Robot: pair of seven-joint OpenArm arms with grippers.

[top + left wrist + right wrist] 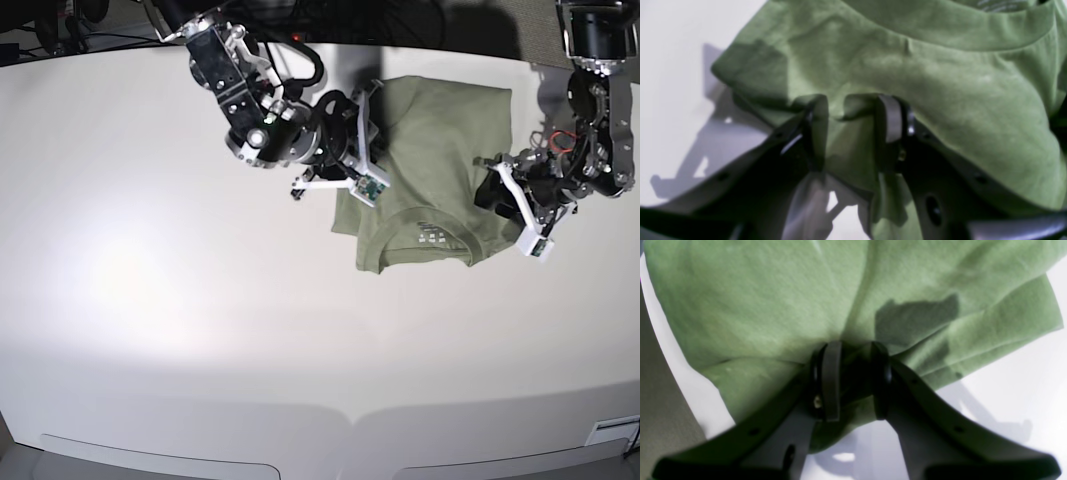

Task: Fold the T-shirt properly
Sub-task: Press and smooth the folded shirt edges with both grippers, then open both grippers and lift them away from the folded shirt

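Toward twelve o'clock on the white bench (150,300) lies the T-shirt (430,160), soft, light and limp, the left hand (853,110) over its three o'clock edge and the right hand (848,373) its nine o'clock edge, both part open and holding nothing.

Bright overhead light falls on the white table (150,330), leaving a broad soft glare patch at its left centre in the base view, whose edges bow with wide-angle distortion. Both wrist views are soft and blurred. The grippers cast grey shadows on the table and dark patches on the green T-shirt (756,300).
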